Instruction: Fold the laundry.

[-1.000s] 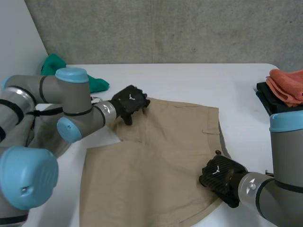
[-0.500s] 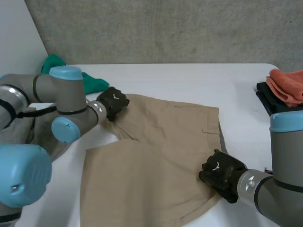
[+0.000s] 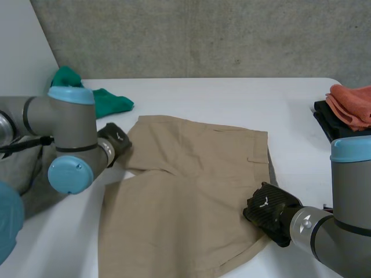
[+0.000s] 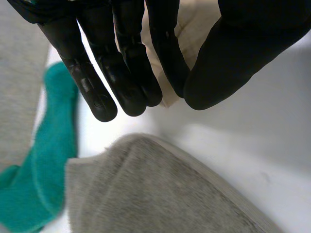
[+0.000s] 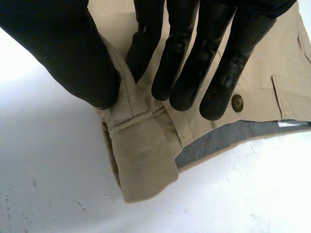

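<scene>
Tan shorts (image 3: 191,179) lie spread flat on the white table (image 3: 232,98). My left hand (image 3: 116,142) is at the far left leg edge of the shorts; in its wrist view the straight fingers (image 4: 131,73) and the thumb close on a strip of tan cloth (image 4: 194,24). My right hand (image 3: 268,209) is at the waistband on the near right. There its thumb and fingers (image 5: 184,58) pinch a raised fold of the waistband (image 5: 146,160) beside a brown button (image 5: 237,102).
A green cloth (image 3: 98,98) lies at the back left and a grey garment (image 3: 29,168) sits left of my left arm; both also lie past my left fingertips, grey (image 4: 160,189) and green (image 4: 43,160). Folded orange and black cloths (image 3: 348,110) are stacked at the right edge.
My left hand closed at the shorts' far left corner, then drew back left and toward me, pulling that leg edge slightly left. The right hand has stayed pinched on the waistband.
</scene>
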